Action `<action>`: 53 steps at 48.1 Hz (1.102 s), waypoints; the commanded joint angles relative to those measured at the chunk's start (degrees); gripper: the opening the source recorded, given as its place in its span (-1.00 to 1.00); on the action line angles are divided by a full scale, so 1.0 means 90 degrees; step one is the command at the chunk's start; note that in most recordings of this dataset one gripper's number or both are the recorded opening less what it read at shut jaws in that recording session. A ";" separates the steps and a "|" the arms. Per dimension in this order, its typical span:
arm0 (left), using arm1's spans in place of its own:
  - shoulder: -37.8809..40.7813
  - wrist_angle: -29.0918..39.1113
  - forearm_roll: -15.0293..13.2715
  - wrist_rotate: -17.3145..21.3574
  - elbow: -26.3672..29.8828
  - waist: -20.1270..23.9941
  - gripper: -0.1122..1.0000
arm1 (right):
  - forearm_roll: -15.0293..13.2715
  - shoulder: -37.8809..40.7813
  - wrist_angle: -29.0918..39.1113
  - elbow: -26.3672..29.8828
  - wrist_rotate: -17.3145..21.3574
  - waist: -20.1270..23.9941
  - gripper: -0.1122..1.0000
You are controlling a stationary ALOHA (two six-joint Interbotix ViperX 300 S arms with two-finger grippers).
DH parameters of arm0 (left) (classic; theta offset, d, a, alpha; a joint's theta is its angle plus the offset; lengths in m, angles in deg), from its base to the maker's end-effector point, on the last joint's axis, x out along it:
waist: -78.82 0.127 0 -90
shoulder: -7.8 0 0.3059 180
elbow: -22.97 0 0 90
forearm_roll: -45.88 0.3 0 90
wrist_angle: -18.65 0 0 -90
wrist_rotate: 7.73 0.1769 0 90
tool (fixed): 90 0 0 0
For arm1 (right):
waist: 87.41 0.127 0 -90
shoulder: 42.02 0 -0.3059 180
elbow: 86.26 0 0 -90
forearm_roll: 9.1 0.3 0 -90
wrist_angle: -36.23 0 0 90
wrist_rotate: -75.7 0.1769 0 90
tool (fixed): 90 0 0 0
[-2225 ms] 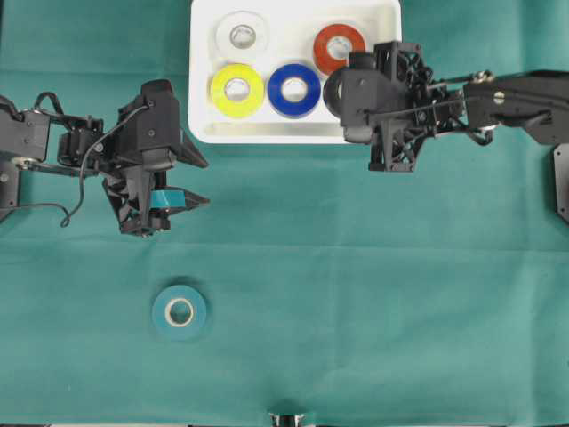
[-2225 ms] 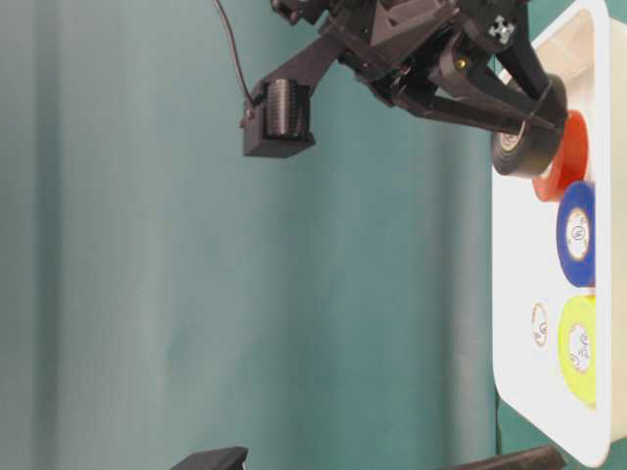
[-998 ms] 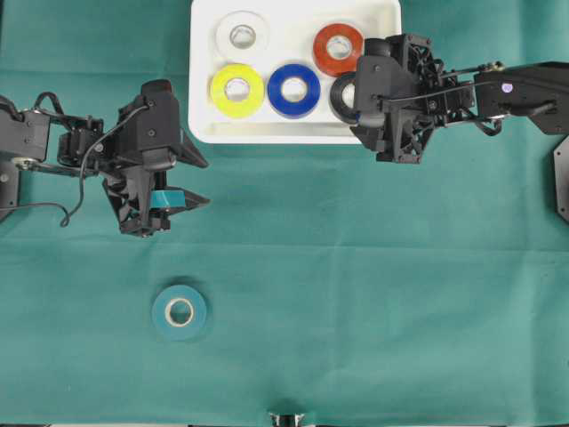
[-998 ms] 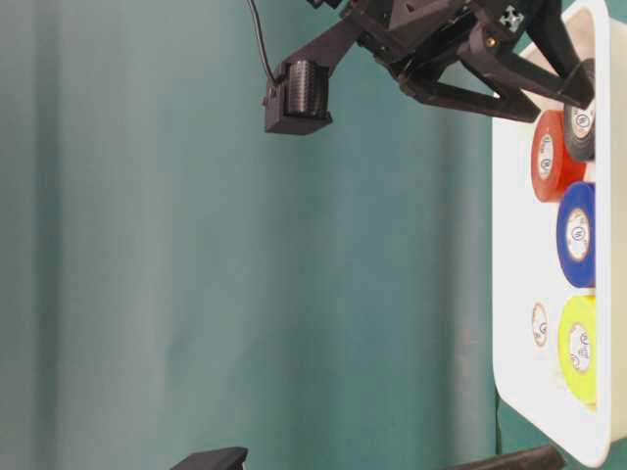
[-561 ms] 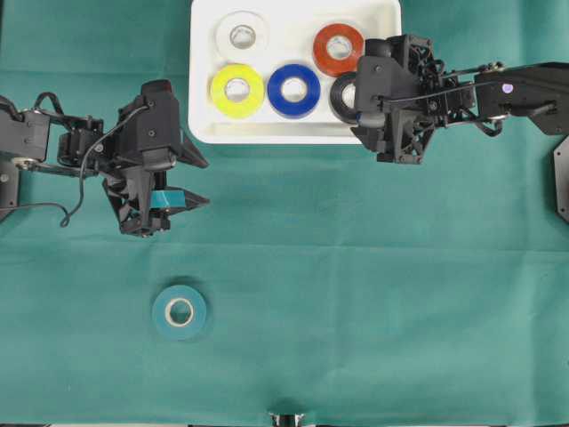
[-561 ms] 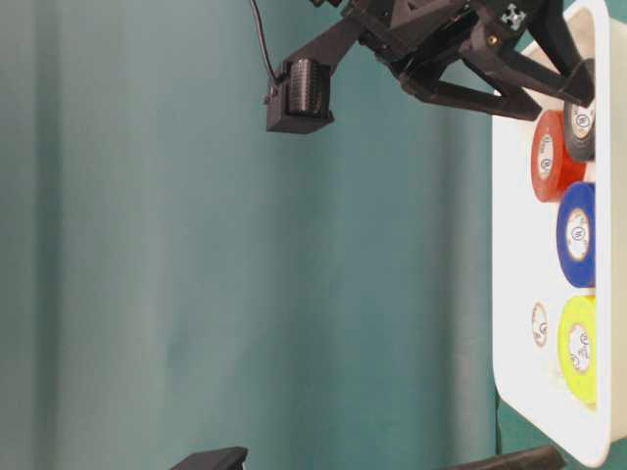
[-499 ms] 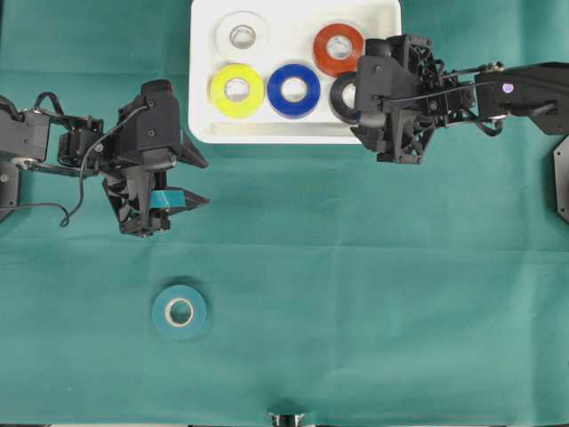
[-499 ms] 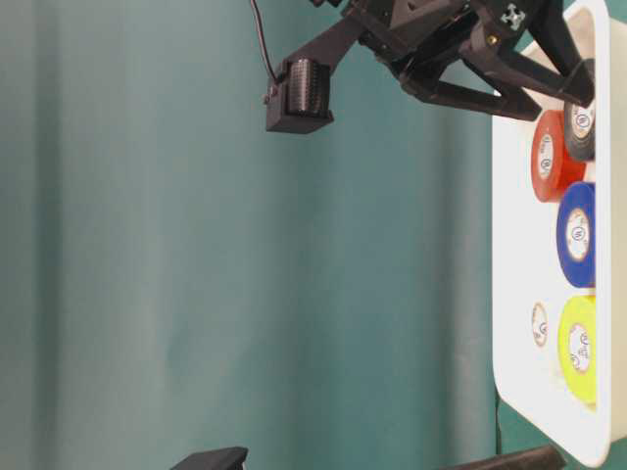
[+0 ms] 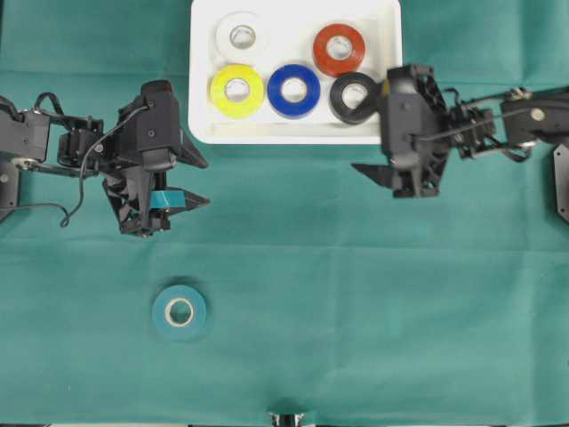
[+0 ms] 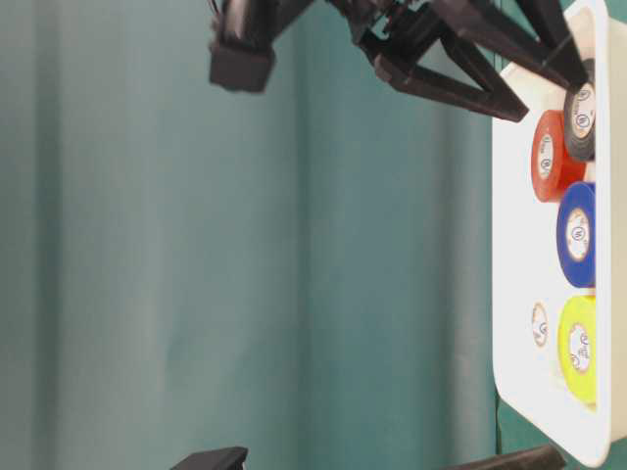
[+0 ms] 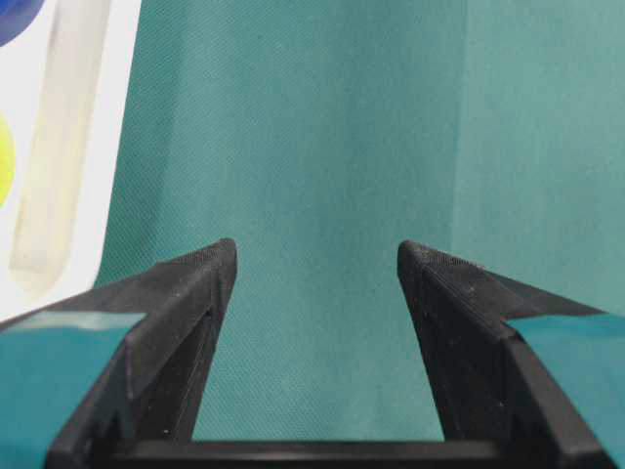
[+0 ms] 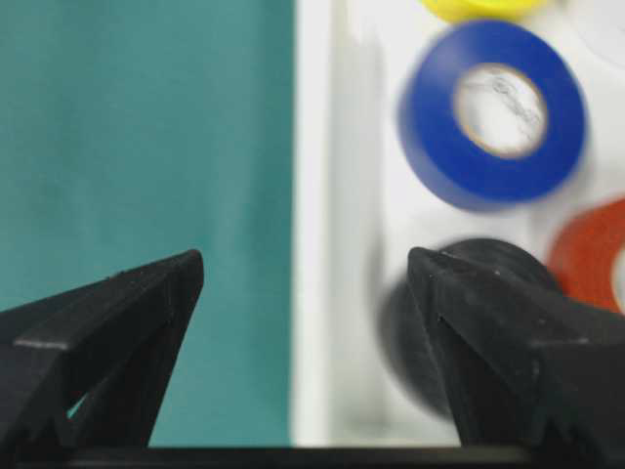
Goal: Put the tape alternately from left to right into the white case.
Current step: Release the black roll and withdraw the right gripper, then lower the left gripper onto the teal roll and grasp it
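The white case [image 9: 203,124] lies at the top centre and holds several tape rolls: white [image 9: 240,36], red [image 9: 339,49], yellow [image 9: 237,90], blue [image 9: 294,90] and black [image 9: 354,97]. A teal roll [image 9: 180,311] lies alone on the cloth at lower left. My right gripper [image 9: 369,129] stands open just outside the case's front right corner, empty, straddling the rim [image 12: 312,195], with the black roll [image 12: 430,332] beyond its right finger. My left gripper [image 9: 200,182] hovers open and empty over cloth, left of the case and above the teal roll.
Green cloth covers the whole table. In the left wrist view the case's corner [image 11: 59,147] shows at far left. From table level the right gripper [image 10: 549,93] hangs by the case [image 10: 509,294], near the black roll [image 10: 580,108].
My right gripper has drawn back to the right, out of the case, leaving the black roll lying inside. The left arm and the teal roll have not moved.
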 commanded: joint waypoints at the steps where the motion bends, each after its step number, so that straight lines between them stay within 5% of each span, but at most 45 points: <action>1: -0.0059 -0.0049 -0.0010 0.0000 0.0088 -0.0020 0.45 | 0.0020 -0.0264 -0.0332 -0.0088 0.0068 0.0137 0.69; 15: -0.0059 -0.0049 0.0000 0.0020 0.0078 -0.0020 0.45 | 0.0020 -0.0605 -0.1084 -0.0635 0.0469 0.0273 0.69; 32: -0.0059 -0.0049 0.0000 0.0020 0.0098 -0.0078 0.45 | 0.0020 -0.0645 -0.1289 -0.0742 0.0479 0.0283 0.69; 53: -0.0088 -0.0020 0.0000 0.0010 0.0078 -0.1074 0.45 | 0.0020 -0.0645 -0.1289 -0.0752 0.0479 0.0283 0.69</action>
